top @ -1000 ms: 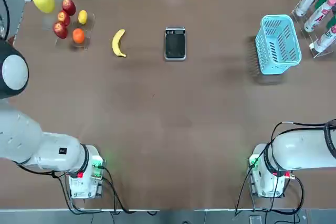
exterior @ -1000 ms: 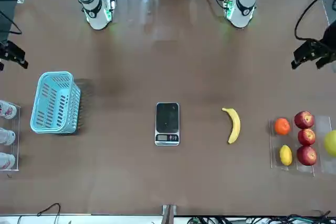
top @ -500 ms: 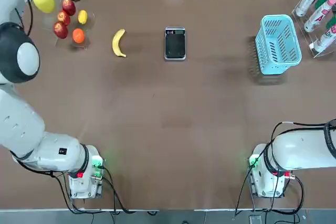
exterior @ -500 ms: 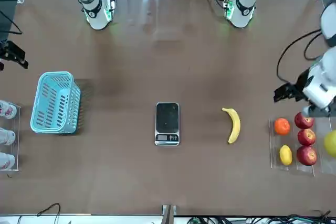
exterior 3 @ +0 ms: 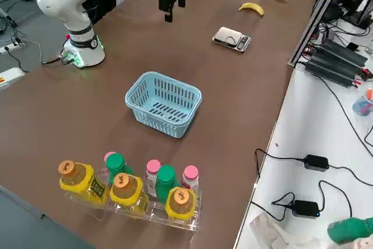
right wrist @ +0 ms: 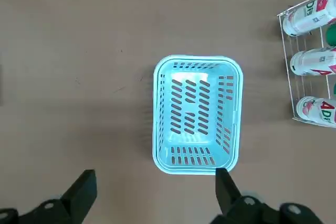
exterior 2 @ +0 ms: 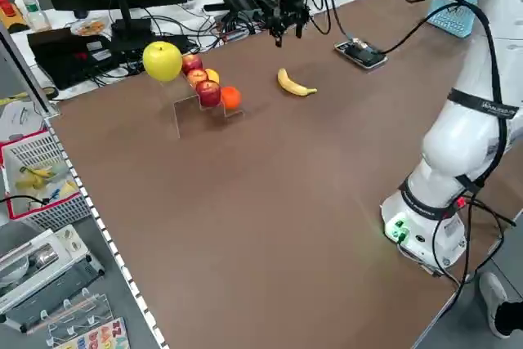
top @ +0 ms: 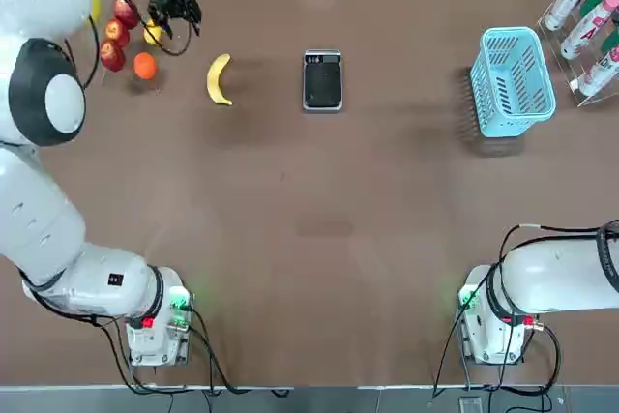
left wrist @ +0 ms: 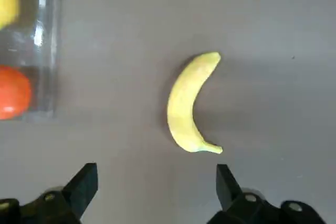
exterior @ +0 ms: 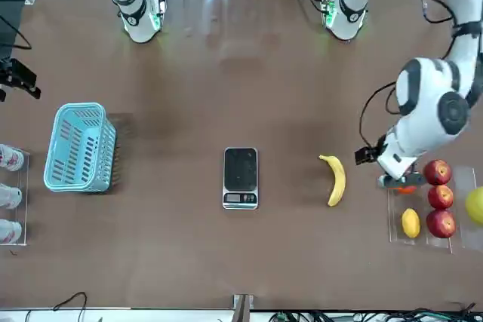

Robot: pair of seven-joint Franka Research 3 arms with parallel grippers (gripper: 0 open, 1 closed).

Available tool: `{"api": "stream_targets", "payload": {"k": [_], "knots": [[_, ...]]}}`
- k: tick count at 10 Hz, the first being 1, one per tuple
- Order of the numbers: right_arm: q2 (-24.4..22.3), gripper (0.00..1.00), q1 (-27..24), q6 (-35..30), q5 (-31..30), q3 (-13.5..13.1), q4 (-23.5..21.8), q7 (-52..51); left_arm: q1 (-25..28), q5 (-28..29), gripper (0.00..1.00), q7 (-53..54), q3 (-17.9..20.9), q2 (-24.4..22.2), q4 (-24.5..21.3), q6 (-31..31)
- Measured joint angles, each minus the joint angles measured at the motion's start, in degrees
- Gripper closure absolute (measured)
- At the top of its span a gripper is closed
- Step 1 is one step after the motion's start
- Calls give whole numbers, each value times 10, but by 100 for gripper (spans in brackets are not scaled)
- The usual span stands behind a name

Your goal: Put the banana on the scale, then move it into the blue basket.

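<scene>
The yellow banana [top: 219, 79] [left wrist: 189, 106] lies on the table between the fruit stand and the dark scale [top: 322, 79] [exterior: 241, 177]. My left gripper [top: 175, 11] [left wrist: 155, 182] hangs open in the air just left of the banana, by the fruit stand's edge, holding nothing. The light blue basket [top: 513, 81] [right wrist: 197, 114] stands at the far right and holds nothing. High over it my right gripper [right wrist: 155, 184] [exterior 3: 173, 1] is open and holds nothing too.
A clear stand with apples, an orange and a lemon sits close to the left gripper. A rack of bottles [top: 590, 26] [exterior 3: 128, 188] stands beside the basket. Cables and equipment [exterior 2: 245, 2] line the table's far edge.
My left arm has swung in from the left edge to the table's back, bringing its open gripper beside the banana. The right arm, banana, scale and basket have stayed put.
</scene>
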Motion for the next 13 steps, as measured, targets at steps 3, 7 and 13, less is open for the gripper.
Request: {"api": "stream_targets", "payload": {"k": [3, 7, 13], "knots": [[0, 0, 0, 0, 0, 0, -1, 0, -3, 0, 3, -1, -3, 94, -5, 78], [0, 0, 0, 0, 0, 0, -1, 0, -27, 0, 6, -5, -7, 157, -3, 132], [2, 0, 0, 0, 0, 1, -2, 0, -26, 0, 49, -6, -5, 167, -2, 151]]}}
